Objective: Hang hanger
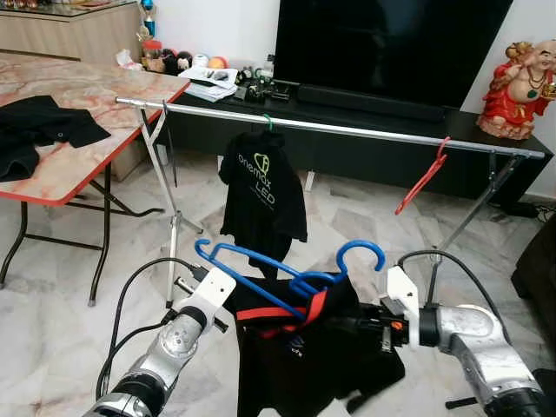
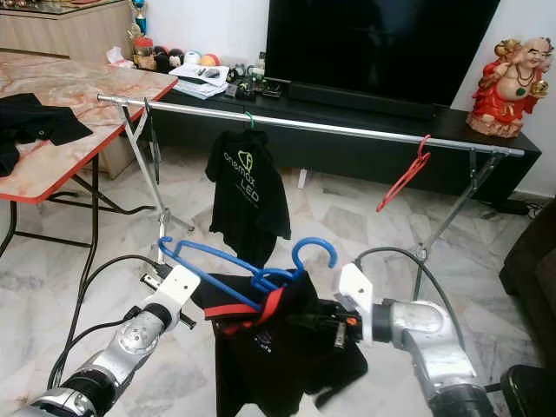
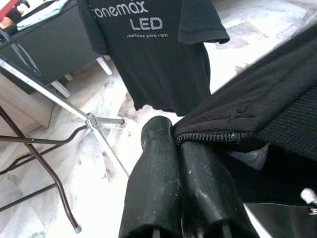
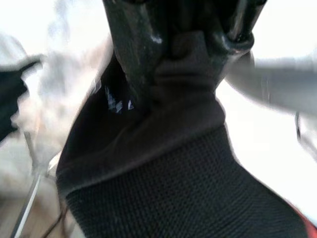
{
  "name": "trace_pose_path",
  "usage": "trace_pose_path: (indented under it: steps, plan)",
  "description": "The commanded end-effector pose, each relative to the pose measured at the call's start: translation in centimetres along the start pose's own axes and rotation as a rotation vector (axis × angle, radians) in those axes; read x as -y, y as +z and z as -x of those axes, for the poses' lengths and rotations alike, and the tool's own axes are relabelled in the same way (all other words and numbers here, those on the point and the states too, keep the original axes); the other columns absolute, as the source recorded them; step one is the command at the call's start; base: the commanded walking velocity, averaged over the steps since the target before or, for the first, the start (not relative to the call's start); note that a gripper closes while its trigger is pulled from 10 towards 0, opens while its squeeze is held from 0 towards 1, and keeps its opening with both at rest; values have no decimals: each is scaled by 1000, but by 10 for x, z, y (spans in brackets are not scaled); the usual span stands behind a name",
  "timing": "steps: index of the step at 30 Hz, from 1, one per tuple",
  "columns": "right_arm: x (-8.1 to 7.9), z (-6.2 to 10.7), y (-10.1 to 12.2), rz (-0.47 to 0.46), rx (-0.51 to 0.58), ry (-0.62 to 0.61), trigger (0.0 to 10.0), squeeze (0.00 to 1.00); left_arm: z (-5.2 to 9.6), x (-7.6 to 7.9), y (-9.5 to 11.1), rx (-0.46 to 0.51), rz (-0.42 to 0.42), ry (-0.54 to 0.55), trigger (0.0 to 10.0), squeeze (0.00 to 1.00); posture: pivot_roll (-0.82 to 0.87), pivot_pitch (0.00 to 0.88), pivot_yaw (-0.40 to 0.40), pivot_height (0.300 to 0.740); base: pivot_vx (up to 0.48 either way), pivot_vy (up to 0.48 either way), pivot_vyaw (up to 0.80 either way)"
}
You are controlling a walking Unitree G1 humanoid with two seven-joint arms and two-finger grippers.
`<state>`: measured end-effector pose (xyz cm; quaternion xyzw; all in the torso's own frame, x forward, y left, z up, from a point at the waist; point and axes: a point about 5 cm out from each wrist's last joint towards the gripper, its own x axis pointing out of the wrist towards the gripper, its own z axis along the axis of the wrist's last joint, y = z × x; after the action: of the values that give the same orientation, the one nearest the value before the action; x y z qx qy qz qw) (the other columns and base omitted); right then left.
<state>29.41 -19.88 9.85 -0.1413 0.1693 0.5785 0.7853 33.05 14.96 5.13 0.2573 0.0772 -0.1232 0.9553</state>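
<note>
Both hands hold a black polo shirt with red collar trim (image 1: 304,347) low before the silver metal clothes rail (image 1: 347,130): the left hand (image 1: 217,283) and the right hand (image 1: 347,323) both pinched onto its fabric. The blue plastic hanger (image 1: 287,278) lies on the shirt's top.

The right claw (image 1: 347,326) is buried in the black shirt with the red collar (image 1: 304,347), so its fingers are hidden. That shirt covers little of the blue plastic hanger (image 1: 261,278). The right wrist view is blurred, its background unreadable. The marble-patterned, red-edged bench (image 1: 78,95) is cut off at the picture's left edge.
</note>
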Motion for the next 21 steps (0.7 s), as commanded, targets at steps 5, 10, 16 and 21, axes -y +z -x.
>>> trace_pose_path:
  steps: [5,10,16,21]
  plan:
    - [16,26,4,5,26,-87,0,0,6,-12,-14,-65,30,48,0,0,82,14,-72,740,0,0,0]
    - [15,28,12,-74,180,-64,0,0,6,-11,-15,-67,31,42,0,0,81,15,-71,740,0,0,0]
    - [7,30,6,-186,314,27,0,0,5,-10,-14,-65,31,33,0,0,86,16,-67,740,0,0,0]
    - [-11,37,-18,-162,160,157,0,0,6,-11,-15,-70,26,31,0,0,89,16,-67,740,0,0,0]
